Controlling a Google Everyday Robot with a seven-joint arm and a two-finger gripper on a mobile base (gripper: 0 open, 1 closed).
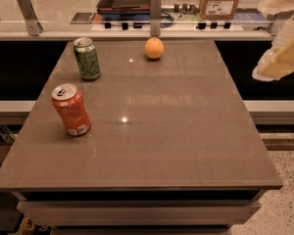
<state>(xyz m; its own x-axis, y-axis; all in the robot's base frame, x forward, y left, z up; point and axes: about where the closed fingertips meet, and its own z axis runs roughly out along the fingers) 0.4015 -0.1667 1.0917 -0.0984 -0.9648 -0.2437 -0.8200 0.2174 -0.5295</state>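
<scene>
End effector (280, 53) off right edge of table (186, 131), nearest orange (154, 48); green can (86, 58), red can (71, 109) upright at left

Warm, fairly bright overhead lighting, two small glare spots on the glossy surface (186, 131), dark beneath it, gripper (279, 58) washed out pale at upper right edge.

The gripper (277, 58) hangs beyond the right edge of the table (186, 146), with nothing standing between it and the tabletop. The middle, the front and the whole right half of the top lie open. What stands in the way is at the left and back: an orange can (71, 109) near the left edge, a green can (86, 58) behind it and well apart, and an orange (154, 48) at the back centre. Just behind the orange, a metal post (156, 6) rises along the far edge.
</scene>
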